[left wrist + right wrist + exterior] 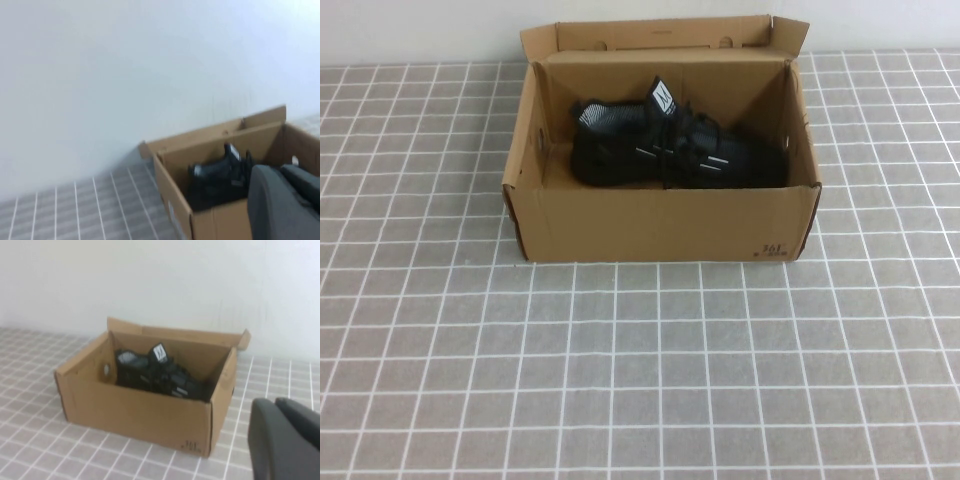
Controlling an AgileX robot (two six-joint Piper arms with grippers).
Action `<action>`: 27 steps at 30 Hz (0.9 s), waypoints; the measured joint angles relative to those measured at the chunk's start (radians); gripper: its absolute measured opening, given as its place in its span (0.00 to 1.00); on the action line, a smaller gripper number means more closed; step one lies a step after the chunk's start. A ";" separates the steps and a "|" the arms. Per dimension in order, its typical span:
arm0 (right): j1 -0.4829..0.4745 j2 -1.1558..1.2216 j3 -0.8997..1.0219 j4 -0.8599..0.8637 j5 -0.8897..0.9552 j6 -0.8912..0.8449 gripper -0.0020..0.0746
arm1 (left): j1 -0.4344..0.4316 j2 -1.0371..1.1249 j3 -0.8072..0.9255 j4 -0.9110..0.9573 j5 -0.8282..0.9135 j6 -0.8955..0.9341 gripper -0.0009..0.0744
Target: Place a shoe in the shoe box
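The black knit shoe (665, 147) lies inside the open brown cardboard shoe box (660, 225), on its side, with its white tongue label up. The lid flap (660, 35) stands open at the back. The shoe also shows in the left wrist view (220, 177) and in the right wrist view (157, 372). Neither arm shows in the high view. My left gripper (277, 171) is shut and empty, to the left of the box. My right gripper (274, 403) is shut and empty, to the right of the box (135, 410) and nearer the robot.
The table is covered with a grey cloth (640, 380) with a white grid. A plain white wall (420, 30) stands behind the box.
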State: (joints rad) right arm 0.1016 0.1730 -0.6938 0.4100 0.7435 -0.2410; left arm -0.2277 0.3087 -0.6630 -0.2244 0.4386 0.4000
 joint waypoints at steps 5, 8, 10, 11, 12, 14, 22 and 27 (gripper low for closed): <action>0.013 0.000 0.000 0.007 -0.025 0.000 0.01 | 0.000 -0.144 0.249 0.003 -0.081 0.000 0.01; 0.028 0.000 0.002 0.010 -0.025 0.000 0.01 | 0.000 -0.174 0.383 0.007 -0.131 0.000 0.01; 0.032 0.000 0.002 0.010 -0.025 0.000 0.01 | 0.000 -0.177 0.454 0.016 -0.150 0.000 0.01; 0.032 0.000 0.004 0.013 -0.025 0.000 0.01 | 0.000 -0.177 0.490 0.018 -0.158 0.000 0.01; 0.035 0.000 0.008 0.015 -0.025 0.000 0.01 | 0.000 -0.177 0.516 0.023 -0.163 0.000 0.01; 0.041 0.000 0.015 0.026 -0.025 0.000 0.01 | 0.000 -0.177 0.574 0.023 -0.172 0.000 0.01; 0.042 0.002 0.027 0.036 -0.034 -0.003 0.01 | 0.000 -0.177 0.688 0.029 -0.132 0.000 0.01; 0.053 0.002 0.042 0.036 -0.036 -0.003 0.01 | 0.000 -0.177 0.689 0.029 -0.109 0.000 0.01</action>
State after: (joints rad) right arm 0.1549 0.1748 -0.6514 0.4457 0.7078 -0.2435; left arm -0.2277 0.1319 0.0258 -0.1955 0.3294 0.4000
